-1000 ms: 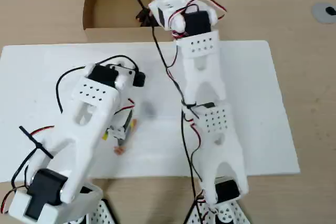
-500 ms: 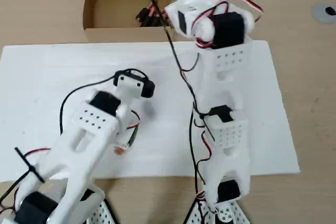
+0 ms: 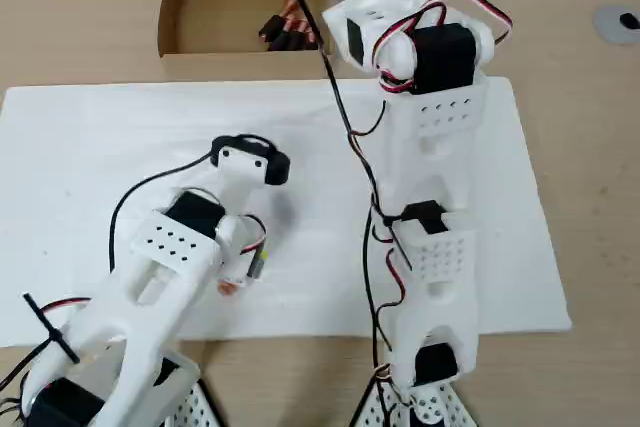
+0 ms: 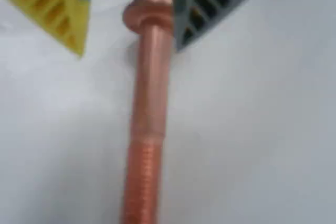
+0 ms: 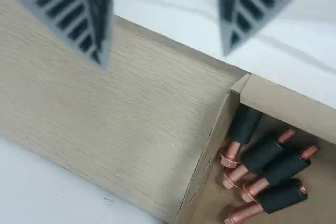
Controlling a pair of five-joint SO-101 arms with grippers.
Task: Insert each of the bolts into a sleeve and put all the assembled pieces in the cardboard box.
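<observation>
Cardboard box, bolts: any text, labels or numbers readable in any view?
None readable. The cardboard box walls are plain; the bolt and the assembled pieces in the box carry no legible marking.

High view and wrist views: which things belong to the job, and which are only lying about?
Job: bolt; assembled pieces; box.
Lying about: white sheet; grey disc.

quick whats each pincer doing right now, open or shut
Left pincer: open, straddling the bolt head, not clamped.
Right pincer: open, empty.
</observation>
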